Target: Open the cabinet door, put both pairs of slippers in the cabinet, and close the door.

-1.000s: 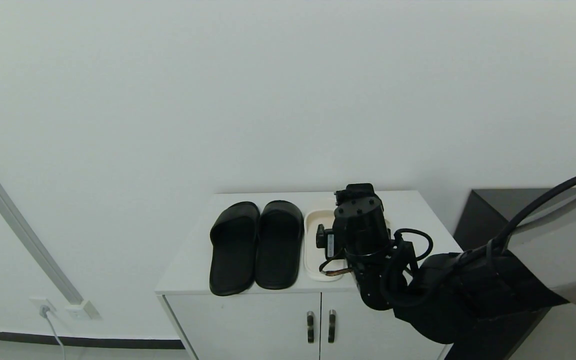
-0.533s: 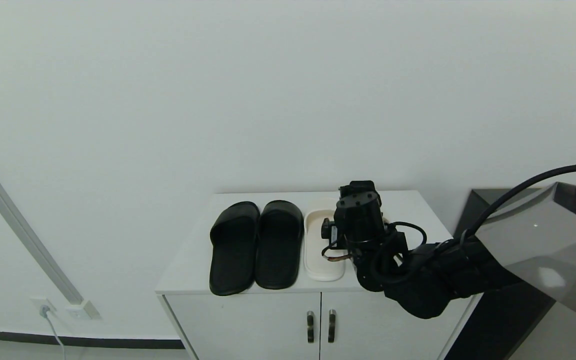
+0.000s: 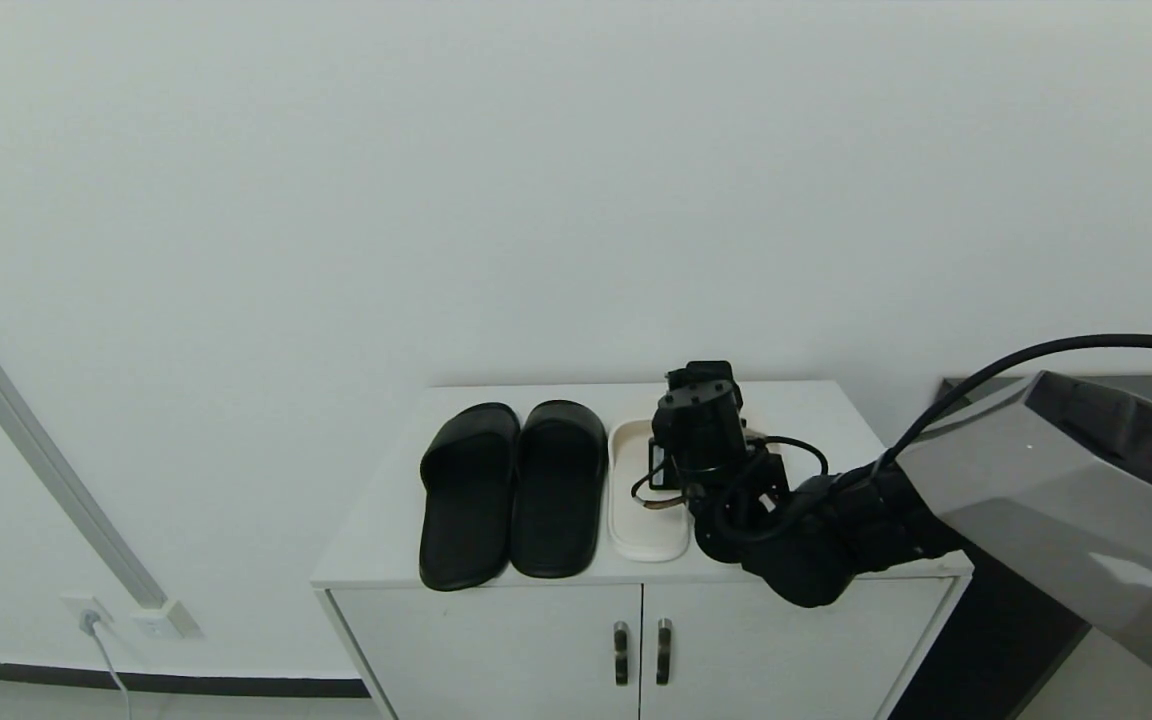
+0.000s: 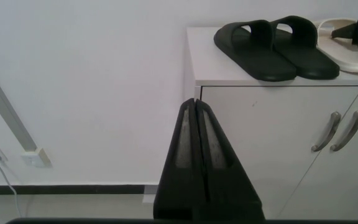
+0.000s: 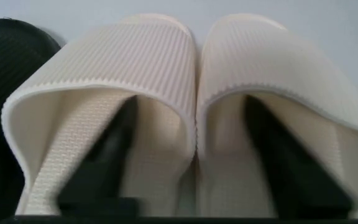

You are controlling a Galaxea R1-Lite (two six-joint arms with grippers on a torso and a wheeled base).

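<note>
Grasp step: R gripper (image 5: pixel 194 152) spread, finger inside each ribbed cream slipper (image 5: pixel 148 62); next prob. pinch, lift. L gripper (image 4: pixel 195 118) closed, empty.

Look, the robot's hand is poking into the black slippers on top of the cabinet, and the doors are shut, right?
Not the black slippers. The right gripper is poking into the cream slippers beside them; the right wrist view shows it reaching inside both. They do sit on top of the cabinet, and its doors are shut.
</note>
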